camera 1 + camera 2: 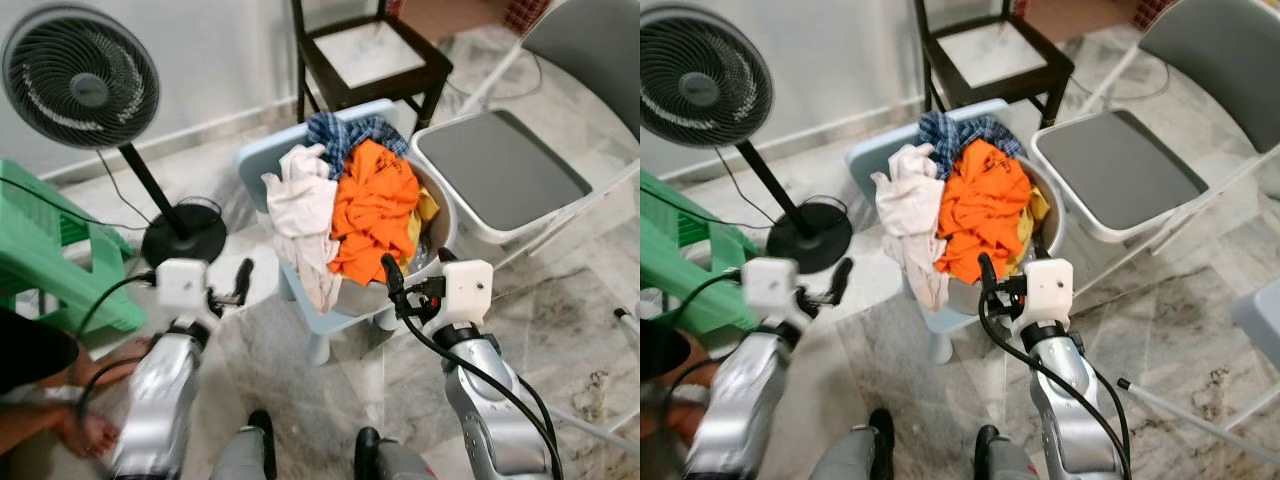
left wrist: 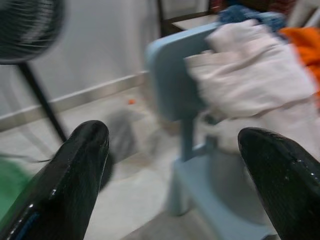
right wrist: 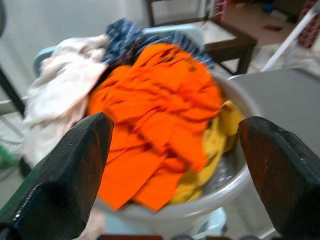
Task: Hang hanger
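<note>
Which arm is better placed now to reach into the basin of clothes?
The right, probably. The right claw is open at the basin's rim, facing the orange garment. The left claw is open beside the blue chair.

Both wrist views are blurred, the fan (image 1: 82,77) is cut by the frame's top edge, and laundry hides most of the grey basin (image 1: 440,215) beneath it.
</note>
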`<state>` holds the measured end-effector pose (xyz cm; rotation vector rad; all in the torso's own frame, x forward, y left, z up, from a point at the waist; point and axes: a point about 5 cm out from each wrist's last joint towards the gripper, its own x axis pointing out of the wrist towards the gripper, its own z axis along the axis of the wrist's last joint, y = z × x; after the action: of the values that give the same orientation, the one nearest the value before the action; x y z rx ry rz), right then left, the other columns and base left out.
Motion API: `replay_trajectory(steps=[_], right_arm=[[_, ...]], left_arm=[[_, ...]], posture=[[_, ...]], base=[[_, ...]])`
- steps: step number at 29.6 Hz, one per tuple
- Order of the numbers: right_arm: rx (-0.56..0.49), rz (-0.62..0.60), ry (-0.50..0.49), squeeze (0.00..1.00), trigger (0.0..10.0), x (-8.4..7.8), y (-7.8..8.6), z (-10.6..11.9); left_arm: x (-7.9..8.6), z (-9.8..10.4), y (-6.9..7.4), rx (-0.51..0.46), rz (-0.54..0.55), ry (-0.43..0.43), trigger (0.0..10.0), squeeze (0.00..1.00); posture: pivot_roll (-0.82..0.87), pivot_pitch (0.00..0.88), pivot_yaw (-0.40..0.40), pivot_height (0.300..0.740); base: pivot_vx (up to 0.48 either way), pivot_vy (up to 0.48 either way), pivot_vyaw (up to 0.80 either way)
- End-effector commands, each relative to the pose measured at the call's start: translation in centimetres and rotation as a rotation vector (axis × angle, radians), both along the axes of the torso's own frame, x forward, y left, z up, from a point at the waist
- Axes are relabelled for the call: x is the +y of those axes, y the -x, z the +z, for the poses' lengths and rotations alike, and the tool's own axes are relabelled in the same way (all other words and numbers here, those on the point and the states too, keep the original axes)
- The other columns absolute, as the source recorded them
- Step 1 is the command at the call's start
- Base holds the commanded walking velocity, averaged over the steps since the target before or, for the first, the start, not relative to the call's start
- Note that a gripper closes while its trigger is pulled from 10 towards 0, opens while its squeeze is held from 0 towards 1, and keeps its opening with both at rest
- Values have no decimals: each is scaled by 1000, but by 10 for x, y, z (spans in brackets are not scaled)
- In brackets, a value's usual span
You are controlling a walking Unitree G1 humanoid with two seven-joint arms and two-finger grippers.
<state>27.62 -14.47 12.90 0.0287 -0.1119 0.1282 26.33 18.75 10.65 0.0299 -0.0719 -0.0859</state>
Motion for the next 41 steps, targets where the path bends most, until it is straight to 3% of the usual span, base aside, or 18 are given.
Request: replay_trajectory(steps=[1, 10, 12, 16, 23, 41], right_arm=[[-10, -32, -11, 0, 10000, -9, 5, 4], [-10, -47, -3, 0, 10000, -15, 9, 6], [-33, -54, -123, 0, 10000, -16, 9, 13], [-75, -64, -158, 0, 10000, -17, 8, 23], [-70, -72, -128, 0, 10000, -18, 7, 20], [-56, -49, -103, 0, 10000, -11, 2, 15]], left_arm=[[3, 4, 9, -6, 4, -15, 10000, 0], [1, 13, 21, -18, -15, -53, 10000, 0], [-11, 27, 14, -78, -59, -52, 10000, 0], [-15, 43, 4, -129, -92, -55, 10000, 0], [-12, 43, -1, -126, -88, -53, 10000, 0], [-15, 39, -6, -106, -109, -50, 10000, 0]], posture=[[179, 312, -17, 740], [177, 308, -17, 740], [171, 274, -4, 740], [167, 253, 8, 740], [165, 235, 20, 740], [163, 218, 20, 740]], base=[[0, 0, 0], [0, 0, 0], [0, 0, 0], [0, 0, 0], [78, 0, 0], [352, 0, 0]])
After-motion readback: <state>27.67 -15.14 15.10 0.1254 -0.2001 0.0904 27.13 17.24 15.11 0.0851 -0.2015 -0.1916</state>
